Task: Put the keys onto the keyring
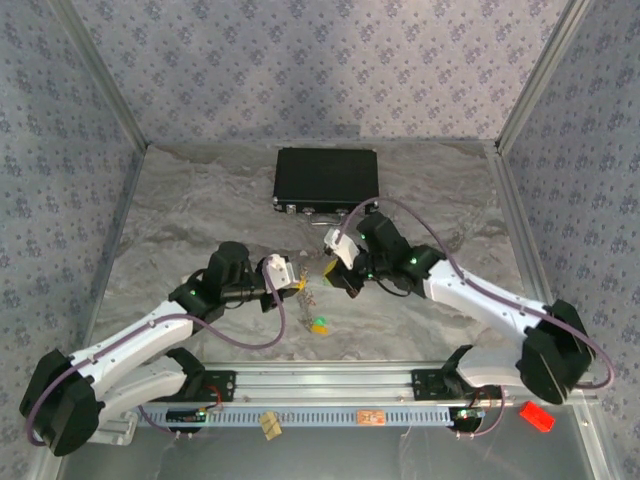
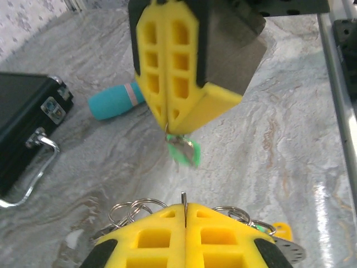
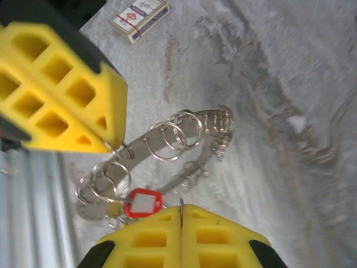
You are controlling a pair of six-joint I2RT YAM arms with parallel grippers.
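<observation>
The keyring (image 3: 187, 129) is a silvery band strung with several small split rings, held above the marble between both grippers. My left gripper (image 2: 184, 207) is shut on a thin wire ring of it, with more rings (image 2: 130, 210) on either side. In the right wrist view its yellow fingers (image 3: 61, 95) touch the band's long side. My right gripper (image 3: 181, 207) is shut on a thin wire. A green key (image 2: 185, 149) dangles under its fingers (image 2: 167, 72). A red key (image 3: 143, 202) hangs on the keyring. A yellow key (image 2: 281, 229) is beside the rings. From above, the grippers (image 1: 298, 284) (image 1: 331, 270) nearly meet.
A black case (image 1: 325, 180) with a metal handle (image 2: 33, 167) lies at the back. A teal cylinder (image 2: 114, 100) rests near it. A card box (image 3: 139, 17) lies beyond the keyring. A red block (image 1: 537, 415) sits past the metal rail (image 1: 330, 380) at the near edge.
</observation>
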